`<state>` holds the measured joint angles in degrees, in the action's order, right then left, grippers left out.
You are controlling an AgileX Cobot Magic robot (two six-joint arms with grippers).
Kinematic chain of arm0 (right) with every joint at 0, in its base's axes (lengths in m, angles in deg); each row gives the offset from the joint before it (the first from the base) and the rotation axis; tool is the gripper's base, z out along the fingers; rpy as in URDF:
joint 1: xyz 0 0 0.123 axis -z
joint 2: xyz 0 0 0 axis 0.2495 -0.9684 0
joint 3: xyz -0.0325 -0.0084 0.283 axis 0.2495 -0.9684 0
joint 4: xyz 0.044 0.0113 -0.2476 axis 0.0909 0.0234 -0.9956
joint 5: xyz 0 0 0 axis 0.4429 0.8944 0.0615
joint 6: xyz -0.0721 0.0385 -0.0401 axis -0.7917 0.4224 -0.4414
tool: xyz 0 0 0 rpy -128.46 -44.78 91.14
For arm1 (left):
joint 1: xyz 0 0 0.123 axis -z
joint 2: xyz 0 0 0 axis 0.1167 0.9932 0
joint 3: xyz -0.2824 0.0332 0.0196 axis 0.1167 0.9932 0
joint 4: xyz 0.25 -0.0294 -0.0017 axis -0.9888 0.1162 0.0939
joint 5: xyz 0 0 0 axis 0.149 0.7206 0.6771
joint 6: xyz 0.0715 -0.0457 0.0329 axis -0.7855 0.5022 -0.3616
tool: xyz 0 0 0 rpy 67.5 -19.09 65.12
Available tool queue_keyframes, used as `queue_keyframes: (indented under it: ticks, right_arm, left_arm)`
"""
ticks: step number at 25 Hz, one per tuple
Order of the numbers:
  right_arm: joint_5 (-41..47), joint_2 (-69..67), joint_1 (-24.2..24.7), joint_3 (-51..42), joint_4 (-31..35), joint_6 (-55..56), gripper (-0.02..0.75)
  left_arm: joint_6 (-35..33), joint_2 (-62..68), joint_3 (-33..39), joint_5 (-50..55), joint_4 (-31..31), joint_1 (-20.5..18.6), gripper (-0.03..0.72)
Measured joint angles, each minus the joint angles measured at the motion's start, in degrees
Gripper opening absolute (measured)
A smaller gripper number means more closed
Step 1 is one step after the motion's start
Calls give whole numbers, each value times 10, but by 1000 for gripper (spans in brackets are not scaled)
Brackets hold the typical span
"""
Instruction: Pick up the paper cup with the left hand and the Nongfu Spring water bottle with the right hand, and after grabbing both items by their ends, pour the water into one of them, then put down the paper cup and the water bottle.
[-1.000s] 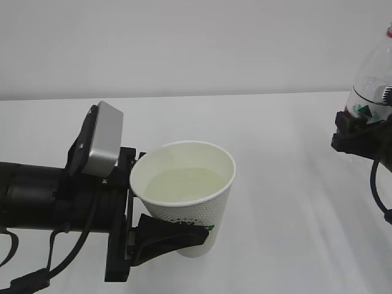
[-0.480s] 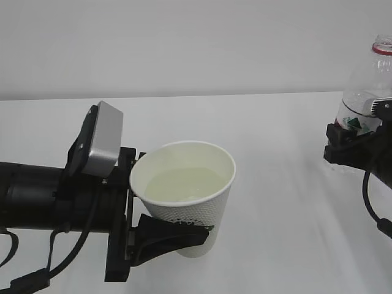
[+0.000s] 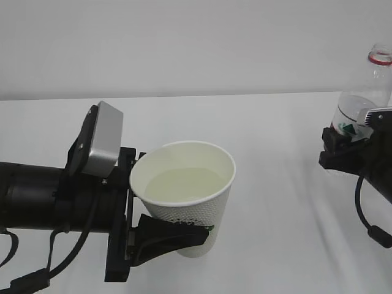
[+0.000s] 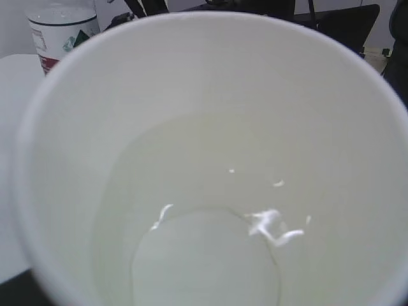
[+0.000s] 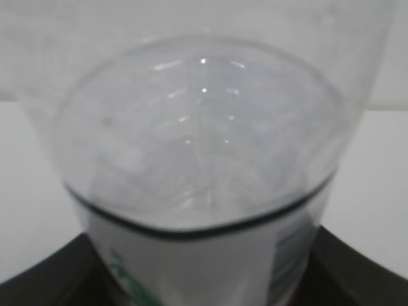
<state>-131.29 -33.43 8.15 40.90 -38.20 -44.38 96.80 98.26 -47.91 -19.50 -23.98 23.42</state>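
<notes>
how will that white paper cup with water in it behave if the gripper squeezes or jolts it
The white paper cup has thin walls, so it would probably buckle if squeezed. The clear water pooled inside likely makes it bottom-heavy but prone to slosh. The black left gripper clamps it low.

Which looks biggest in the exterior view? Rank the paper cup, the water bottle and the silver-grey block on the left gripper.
1. Paper cup, largest as seen.
2. Silver-grey block and Nongfu Spring water bottle: too close to rank. The bottle sits farther back, partly hidden behind the right gripper, so it looks smaller than it is.

No lettering is readable on the paper cup [image 3: 187, 205] or bottle label [image 3: 348, 127].
</notes>
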Motion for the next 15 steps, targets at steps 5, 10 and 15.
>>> queue_keyframes:
  ticks: [5,10,15]
  right_arm:
    - [-1,-28,0,0,-1,0,468]
    - [-1,-31,0,1,-1,0,468]
    - [-5,-39,0,3,-1,0,468]
  left_arm:
    - [0,0,0,0,0,0,528]
    - [0,0,0,0,0,0,528]
    - [0,0,0,0,0,0,528]
